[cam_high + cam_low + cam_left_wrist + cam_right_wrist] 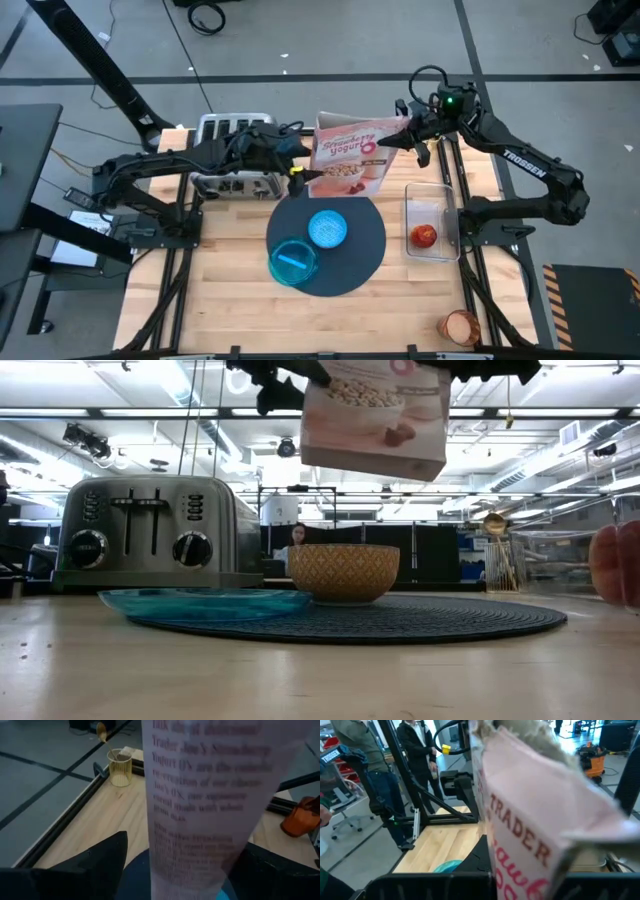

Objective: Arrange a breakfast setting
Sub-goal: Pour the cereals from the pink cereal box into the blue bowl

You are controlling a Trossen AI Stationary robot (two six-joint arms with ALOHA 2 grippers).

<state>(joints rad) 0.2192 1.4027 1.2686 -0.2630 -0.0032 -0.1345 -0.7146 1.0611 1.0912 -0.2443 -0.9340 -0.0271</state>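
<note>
While both arms meet above the table's centre in the high view, the left gripper (300, 172) and right gripper (408, 135) each clamp an edge of a pink strawberry yogurt cereal box (350, 158), held aloft. Below it, the slate-blue mat (365, 250) carries the small blue bowl (328, 228) and teal plate (292, 262). Right of centre, a clear container (445, 195) holds the red fruit (424, 236). At upper left sits a toaster (235, 155).
</note>
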